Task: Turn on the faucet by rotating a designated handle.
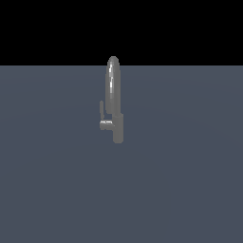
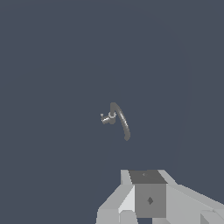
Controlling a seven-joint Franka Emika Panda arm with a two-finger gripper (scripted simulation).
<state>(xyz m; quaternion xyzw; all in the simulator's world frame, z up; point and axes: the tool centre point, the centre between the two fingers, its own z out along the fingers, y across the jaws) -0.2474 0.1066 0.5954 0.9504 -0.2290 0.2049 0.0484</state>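
Standing alone on the grey floor (image 1: 57, 190), the faucet (image 1: 114, 102) shows its handle (image 1: 101, 111) at nine o'clock of the body; gripper (image 2: 148, 205) far off, grip unreadable.

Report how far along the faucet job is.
Done: nothing visible yet. The handle stands upright beside the faucet body, with nothing touching it. In hand: the wrist view looks down on the faucet from well above, with only part of the gripper in view, so whether it is open is unclear. Left: the approach, contact with the handle, and rotating it.
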